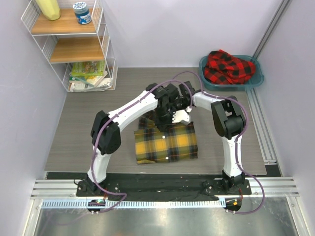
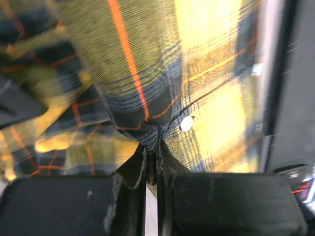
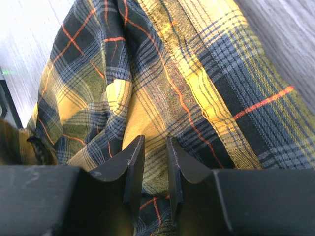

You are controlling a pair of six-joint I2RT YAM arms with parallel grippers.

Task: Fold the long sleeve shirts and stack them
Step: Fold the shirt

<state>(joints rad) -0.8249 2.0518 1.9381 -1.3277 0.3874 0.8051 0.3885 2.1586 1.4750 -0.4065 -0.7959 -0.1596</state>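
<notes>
Reaching inward from both bases, meeting over the far edge of the yellow shirt at mid-table.

Left arm: upper link rising from the base, elbow bent high at the left, forearm slanting up and right, wrist turned down. Left gripper at the middle of the shirt's far edge. In the left wrist view, left gripper pressed together on a raised ridge of yellow-and-black cloth, fabric pulled into a peak right at the tips, a white button just beside the pinch.

Right arm: upper link standing nearly upright, elbow high at the right, forearm running left toward the other wrist. Right gripper just beside the left one, over the shirt's far edge. In the right wrist view, right gripper pointing down into bunched cloth, jaws narrowly apart, plaid showing in the slit between them; cannot tell whether pinching the cloth or only touching it.

Yellow shirt lying as a rough rectangle, near edge flat, far edge rumpled and lifted under the two grippers.

Red shirt heaped in the teal basin at the far right corner, well apart from both arms. Wire shelf at the far left.
</notes>
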